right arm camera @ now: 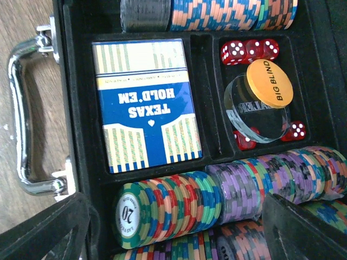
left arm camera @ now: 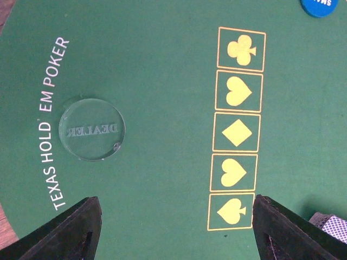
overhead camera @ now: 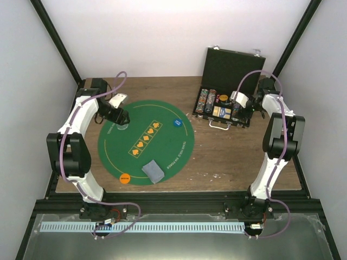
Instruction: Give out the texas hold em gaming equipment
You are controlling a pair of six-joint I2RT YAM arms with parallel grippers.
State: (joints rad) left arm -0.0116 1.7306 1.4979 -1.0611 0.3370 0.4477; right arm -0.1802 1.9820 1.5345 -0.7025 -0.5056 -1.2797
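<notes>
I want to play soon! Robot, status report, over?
Left gripper open over big round green felt mat, clear round dealer disc lying free. Right gripper open above black hinged case of striped poker chips. Nothing in the way.

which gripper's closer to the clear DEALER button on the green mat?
Left. The left gripper hangs just above the DEALER button on the mat; the right gripper is across the table, above the open black case.
</notes>
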